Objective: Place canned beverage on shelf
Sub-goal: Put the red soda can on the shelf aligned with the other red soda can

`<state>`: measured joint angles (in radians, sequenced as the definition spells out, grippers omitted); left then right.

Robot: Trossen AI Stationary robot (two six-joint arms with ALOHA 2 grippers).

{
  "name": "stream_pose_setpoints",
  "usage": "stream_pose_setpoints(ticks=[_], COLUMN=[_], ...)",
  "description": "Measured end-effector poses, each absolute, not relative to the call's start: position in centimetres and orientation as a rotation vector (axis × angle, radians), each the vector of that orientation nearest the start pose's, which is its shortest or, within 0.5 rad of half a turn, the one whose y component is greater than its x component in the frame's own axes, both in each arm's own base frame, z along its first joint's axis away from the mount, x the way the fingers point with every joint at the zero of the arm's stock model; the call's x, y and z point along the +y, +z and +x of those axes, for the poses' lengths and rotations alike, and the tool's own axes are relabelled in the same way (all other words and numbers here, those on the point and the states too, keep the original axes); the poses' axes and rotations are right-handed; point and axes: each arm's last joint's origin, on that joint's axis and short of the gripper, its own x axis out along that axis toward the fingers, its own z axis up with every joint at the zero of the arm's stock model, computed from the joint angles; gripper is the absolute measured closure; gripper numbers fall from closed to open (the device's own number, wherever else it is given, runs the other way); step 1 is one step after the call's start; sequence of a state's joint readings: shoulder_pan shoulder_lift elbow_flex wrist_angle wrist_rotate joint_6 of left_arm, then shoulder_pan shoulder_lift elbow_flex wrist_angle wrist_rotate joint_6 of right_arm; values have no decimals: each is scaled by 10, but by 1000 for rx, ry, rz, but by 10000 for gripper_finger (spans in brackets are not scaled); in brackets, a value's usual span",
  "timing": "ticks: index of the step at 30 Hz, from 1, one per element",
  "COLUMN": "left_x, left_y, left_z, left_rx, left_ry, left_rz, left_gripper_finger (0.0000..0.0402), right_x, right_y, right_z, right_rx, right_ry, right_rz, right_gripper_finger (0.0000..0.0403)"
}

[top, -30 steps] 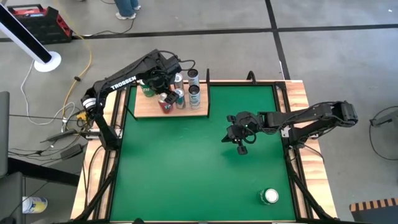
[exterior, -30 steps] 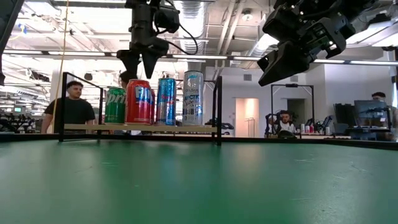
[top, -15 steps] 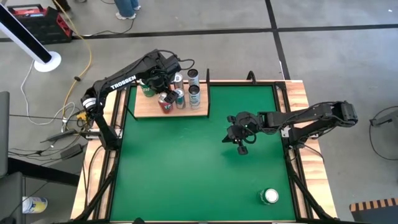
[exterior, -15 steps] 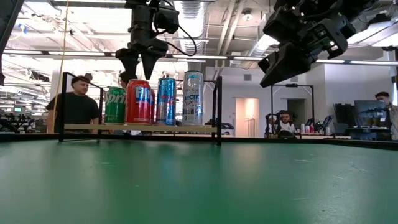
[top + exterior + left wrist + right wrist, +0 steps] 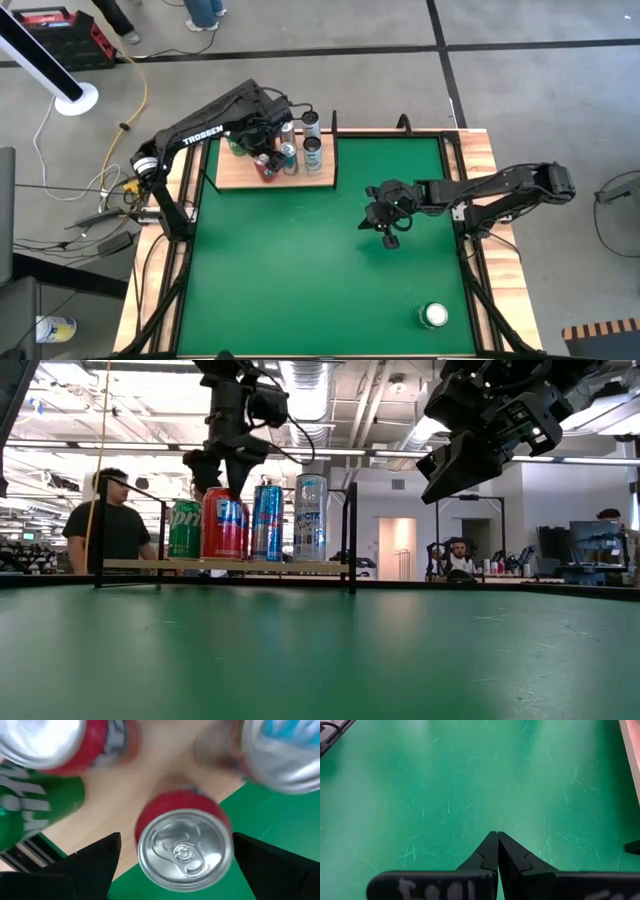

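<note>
Left gripper (image 5: pixel 224 478) hangs right over the red can (image 5: pixel 224 524) on the shelf (image 5: pixel 276 172), fingers spread wide with the can top sitting between them and not touching either one. From the left wrist view, the silver lid of that red can (image 5: pixel 184 847) fills the gap, a dark finger (image 5: pixel 95 860) off to each side. The can stands upright on the pale wood, near the shelf's front edge by the green table (image 5: pixel 320 270).

On the shelf beside it: a green can (image 5: pixel 185 528) just to one side, a blue can (image 5: pixel 267 523) on the other, then a tall silver can (image 5: pixel 311 517) next to the black post (image 5: pixel 351 535). From above more cans crowd the back of the shelf under the arm.

Right gripper (image 5: pixel 388 238) sits out over the middle of the table, well apart from the shelf, fingers pressed together on nothing; the right wrist view shows the 2 tips (image 5: pixel 496 851) meeting above bare green.

1 more can (image 5: pixel 434 316) stands alone near the table's front right corner. A person (image 5: pixel 108 525) in a dark shirt shows behind the shelf.
</note>
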<state>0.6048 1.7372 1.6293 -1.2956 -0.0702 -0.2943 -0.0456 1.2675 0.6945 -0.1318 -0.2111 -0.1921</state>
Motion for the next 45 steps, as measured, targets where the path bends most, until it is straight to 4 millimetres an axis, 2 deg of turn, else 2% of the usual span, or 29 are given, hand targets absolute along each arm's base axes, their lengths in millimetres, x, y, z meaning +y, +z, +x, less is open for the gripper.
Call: stream_pose_setpoints(ticks=[3,12,20,25,36,45], left_x=[192,191,190,190,187,187], left_y=[295,295,295,295,296,296], left_z=[273,273,272,272,277,278], left_rx=[1274,1278,1307,1335,1400,1449], left_ry=[783,760,698,626,353,287], left_rz=[-583,-580,-537,-451,-114,92], left_gripper_finger=[39,48,130,131,111,108], right_x=[-5,-6,-6,-6,-6,-6], right_y=[211,211,211,211,212,212], right_z=[253,253,253,253,253,253], right_rx=[682,682,674,673,670,667], right_ry=[232,233,232,229,228,228], right_rz=[-112,-117,-118,-112,-111,-111], right_gripper_finger=[376,376,376,376,376,376])
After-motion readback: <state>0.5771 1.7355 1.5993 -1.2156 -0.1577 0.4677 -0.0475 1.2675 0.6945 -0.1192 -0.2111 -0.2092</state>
